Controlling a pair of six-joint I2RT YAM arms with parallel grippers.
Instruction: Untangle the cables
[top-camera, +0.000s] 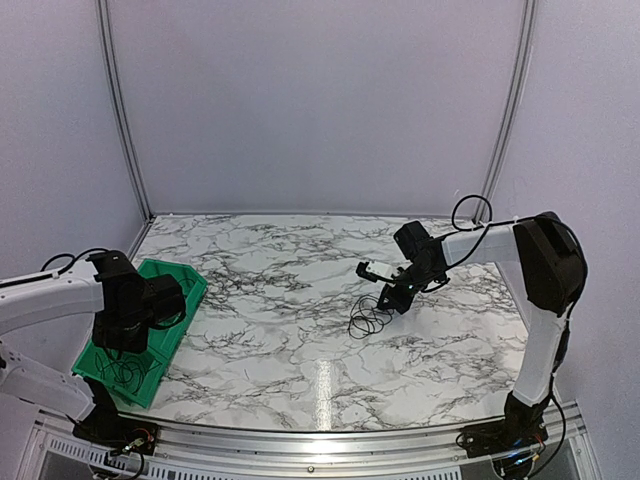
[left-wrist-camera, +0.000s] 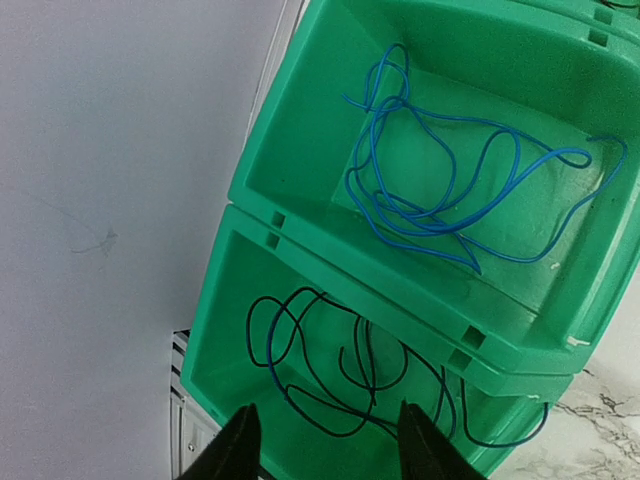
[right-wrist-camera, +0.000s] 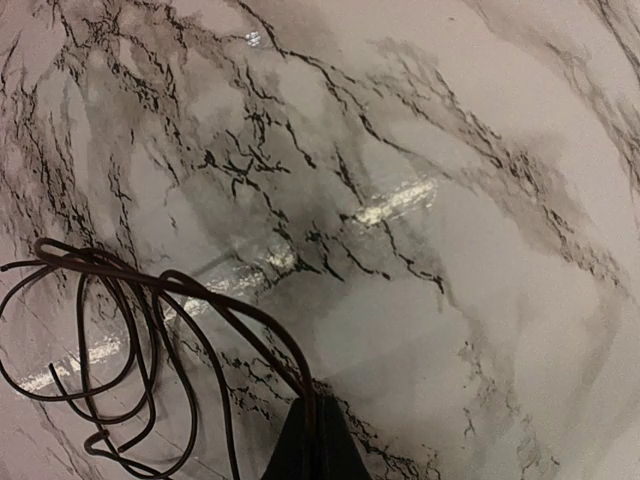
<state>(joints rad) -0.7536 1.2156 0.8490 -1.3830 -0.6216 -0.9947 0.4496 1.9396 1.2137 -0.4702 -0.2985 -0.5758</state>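
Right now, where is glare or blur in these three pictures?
Top external: a bright glare streak on the table near the front edge. Right wrist: two glare patches on the table; the right gripper dark and soft, its black cable sharper. Left wrist: even light, no glare, the blue cable sharp.

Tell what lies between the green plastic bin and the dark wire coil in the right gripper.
Only bare marble-patterned tabletop, shown in the top view.

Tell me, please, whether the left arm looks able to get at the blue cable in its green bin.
Probably yes: the blue cable lies uncovered in the open-topped green bin, and the left fingers hang spread above the neighbouring bin, with only the bin walls between.
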